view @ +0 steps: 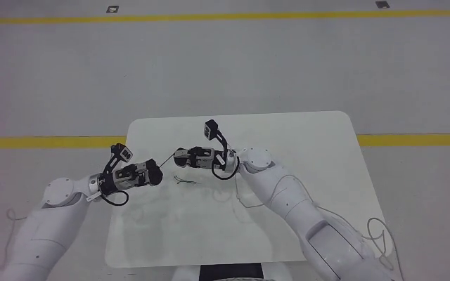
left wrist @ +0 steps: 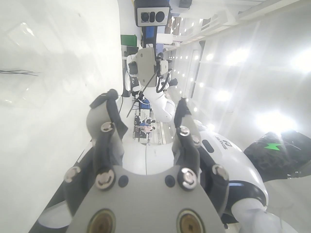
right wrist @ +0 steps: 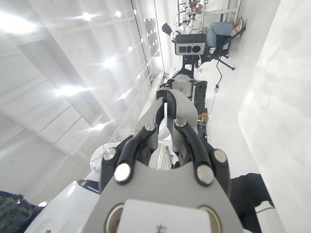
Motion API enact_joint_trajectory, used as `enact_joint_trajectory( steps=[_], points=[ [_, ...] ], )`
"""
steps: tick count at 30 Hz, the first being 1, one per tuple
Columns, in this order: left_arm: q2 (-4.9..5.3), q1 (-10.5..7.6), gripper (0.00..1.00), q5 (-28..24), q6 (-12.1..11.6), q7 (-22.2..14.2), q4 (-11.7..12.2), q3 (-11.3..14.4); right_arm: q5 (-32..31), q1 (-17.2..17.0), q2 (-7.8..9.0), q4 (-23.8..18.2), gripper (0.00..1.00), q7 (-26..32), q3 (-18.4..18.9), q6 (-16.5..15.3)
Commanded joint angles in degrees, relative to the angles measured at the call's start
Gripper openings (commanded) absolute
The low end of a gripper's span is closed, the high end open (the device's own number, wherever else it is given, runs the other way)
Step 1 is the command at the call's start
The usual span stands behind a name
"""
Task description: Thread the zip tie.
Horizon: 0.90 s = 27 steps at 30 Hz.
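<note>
As right gripper (right wrist: 165, 96) pinches one zip tie (left wrist: 143, 90), left gripper (left wrist: 147, 97) gapes.

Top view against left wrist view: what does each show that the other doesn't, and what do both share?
Top view alone: the whole outline of the table. Left wrist view alone: the left end effector wide open, with the free tip of the zip tie pointing into its gap. Shared: the zip tie held by the right end effector, and loose ties lying on the table.
</note>
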Motion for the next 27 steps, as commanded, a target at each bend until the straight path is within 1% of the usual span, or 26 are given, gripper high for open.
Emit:
enact_joint_trajectory(
  steps=[1, 2, 4, 5, 11, 12, 13, 14, 15, 17, 19, 21, 24, 27],
  points=[
    [-0.01, 0.05, 1.0, 0.04, 0.32, 0.2, -0.16, 0.0, 0.17, -0.11, -0.1, -0.18, 0.0, 0.26, -0.18, 0.35],
    [0.02, 0.0, 1.0, 0.52, 0.37, 0.81, -0.19, -0.11, 0.4, -0.19, -0.17, -0.22, 0.0, 0.79, -0.35, 0.88],
    [0.08, 0.17, 1.0, 1.57, -0.48, 3.41, -0.61, -0.79, 1.12, -0.31, -0.27, -0.23, 0.0, 1.56, -0.38, 1.08],
    [0.09, 0.26, 1.0, 1.79, -0.6, 3.83, -0.71, -0.9, 1.12, -0.31, -0.27, -0.23, 0.0, 1.56, -0.38, 1.08],
    [0.09, 0.26, 1.0, 1.79, -0.6, 3.83, -0.71, -0.9, 1.12, -0.31, -0.27, -0.23, 0.0, 1.56, -0.38, 1.08],
    [0.06, 0.29, 1.0, 2.12, -0.52, 4.75, -0.85, -0.82, 1.12, -0.31, -0.27, -0.23, 0.0, 1.56, -0.38, 1.08],
    [-0.11, 0.57, 1.0, 1.38, -0.04, 5.0, -1.73, -0.27, 1.27, -0.71, -0.26, -0.69, 0.0, 0.95, -0.29, 1.01],
    [-0.2, 0.7, 1.0, 0.13, 0.56, 4.2, -2.0, 0.01, 1.33, -1.31, -0.2, -1.53, 0.0, 0.25, -0.16, 0.9],
    [-0.24, 0.66, 1.0, -0.32, 0.64, 3.68, -1.89, 0.07, 0.97, -1.7, -0.08, -2.11, 0.0, -0.45, -0.01, 0.8],
    [-0.44, 0.55, 1.0, -0.46, 0.23, 3.38, -1.69, 0.82, 1.29, -2.81, 0.12, -3.48, 0.0, -1.64, 0.54, 0.24],
    [-0.73, 0.28, 1.0, -1.87, 0.18, 2.62, -1.47, 1.64, 1.46, -3.45, 0.25, -4.24, 0.0, -2.37, 0.91, 0.08],
    [-1.0, -0.3, 1.0, -3.02, 0.01, 1.44, -0.84, 2.41, 1.64, -4.03, 0.32, -5.1, 0.0, -3.02, 1.14, -0.18],
    [-1.36, -1.25, 1.0, -3.76, -0.88, 1.18, 0.21, 3.16, 1.43, -4.47, 0.37, -5.95, 0.0, -3.79, 1.18, 0.0],
    [-1.7, -1.97, 1.0, -5.03, -0.94, 0.7, 0.88, 3.62, 1.37, -4.77, 0.34, -6.49, 0.0, -4.02, 1.01, 0.32]
  ],
)
